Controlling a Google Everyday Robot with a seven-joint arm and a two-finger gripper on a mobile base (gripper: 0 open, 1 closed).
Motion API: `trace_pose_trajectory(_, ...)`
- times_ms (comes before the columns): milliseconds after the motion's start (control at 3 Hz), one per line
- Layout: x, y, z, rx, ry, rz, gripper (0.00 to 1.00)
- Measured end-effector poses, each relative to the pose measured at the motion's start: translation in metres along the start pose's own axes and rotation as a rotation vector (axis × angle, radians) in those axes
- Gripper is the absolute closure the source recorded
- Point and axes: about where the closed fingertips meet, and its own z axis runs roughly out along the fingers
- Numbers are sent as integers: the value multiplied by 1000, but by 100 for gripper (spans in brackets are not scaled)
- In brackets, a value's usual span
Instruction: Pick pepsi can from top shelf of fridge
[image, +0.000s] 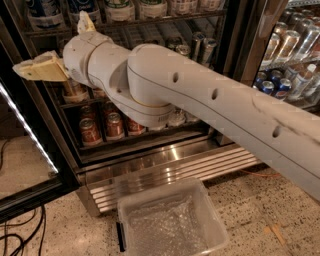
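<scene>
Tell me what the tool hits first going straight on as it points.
The beige tool points left, at the side of the tall black-framed display fridge. First in line is probably that fridge's black left frame, then its open glass door with the white light strip; depth is unclear.

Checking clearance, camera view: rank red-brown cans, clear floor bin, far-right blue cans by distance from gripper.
Gripper is at the upper left of the view.
1. Red-brown cans: lower rack, below it.
2. Clear bin: floor, bottom centre.
3. Blue cans: neighbouring cooler, far right.
</scene>
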Motion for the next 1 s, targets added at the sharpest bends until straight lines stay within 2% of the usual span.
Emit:
trace_pose_trajectory(333,0,1,8,6,-26,12,18)
trace_pose_trajectory(667,0,5,15,6,-47,30,43)
trace_pose_trajectory(1000,1,3,19,23,-46,31,54)
